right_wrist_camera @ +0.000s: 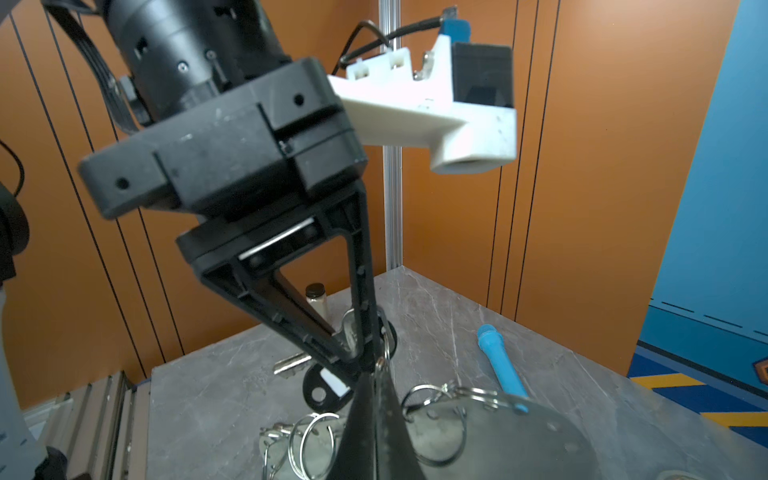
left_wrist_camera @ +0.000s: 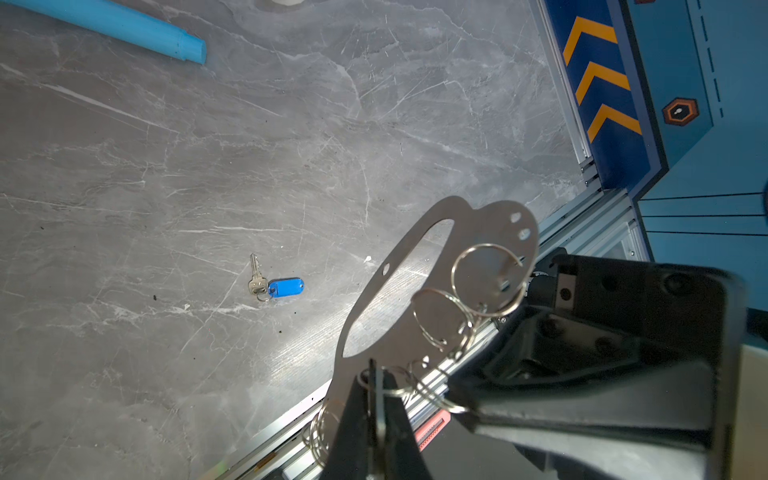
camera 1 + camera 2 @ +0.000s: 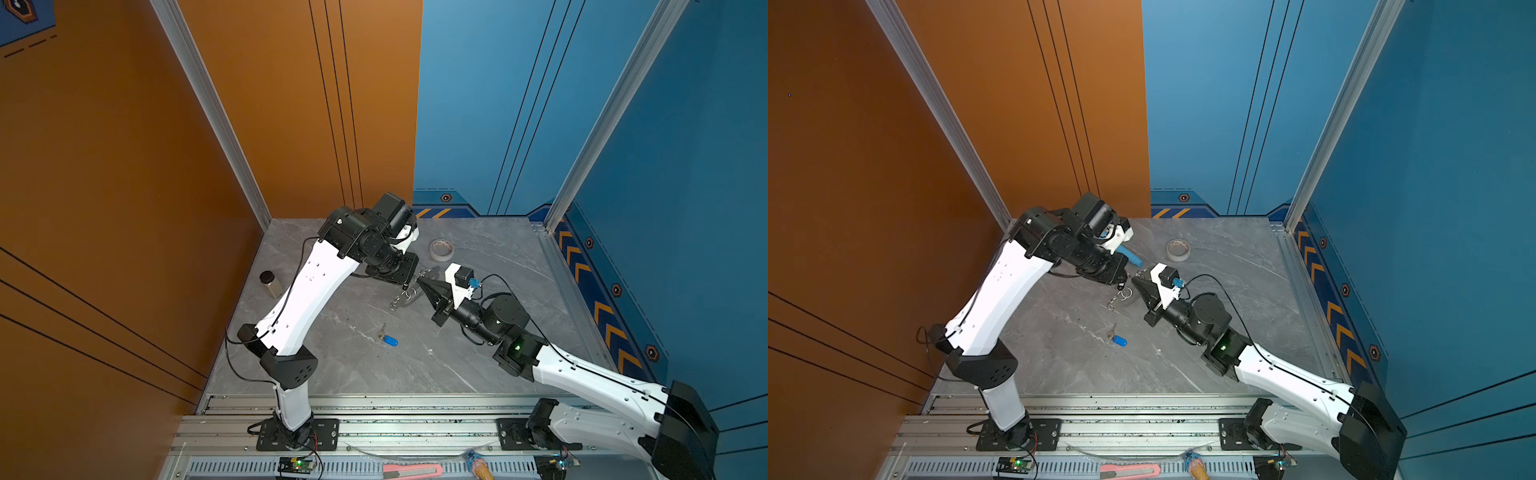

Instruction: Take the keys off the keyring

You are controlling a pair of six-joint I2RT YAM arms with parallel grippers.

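Meeting over the grey marble-patterned tabletop (image 3: pixel 478 332), the left gripper (image 2: pixel 372 370) and right gripper (image 1: pixel 374 378) come tip to tip at the ringed edge of the flat silver-grey metal keyring plate (image 2: pixel 490 235) with its large oval cut-out. The left gripper's fingers are pressed together on the plate's narrow end, where thin wire rings (image 3: pixel 407 294) dangle. The right gripper's fingers are also pressed together, their tip among those rings, but what they pinch cannot be told. In the right wrist view the plate (image 1: pixel 540 440) sits just beside the right fingers, and a second silvery key (image 1: pixel 291 365) and a dark round fob (image 1: pixel 318 390) hang behind the left gripper (image 1: pixel 361 361). A silvery key with a blue plastic tag (image 3: pixel 388 338) (image 3: pixel 1119 338) lies alone on the tabletop, well apart from the plate and nearer the arm bases. A long blue plastic tube (image 2: pixel 124 29) lies farther back, near a whitish tape roll (image 3: pixel 441 250).
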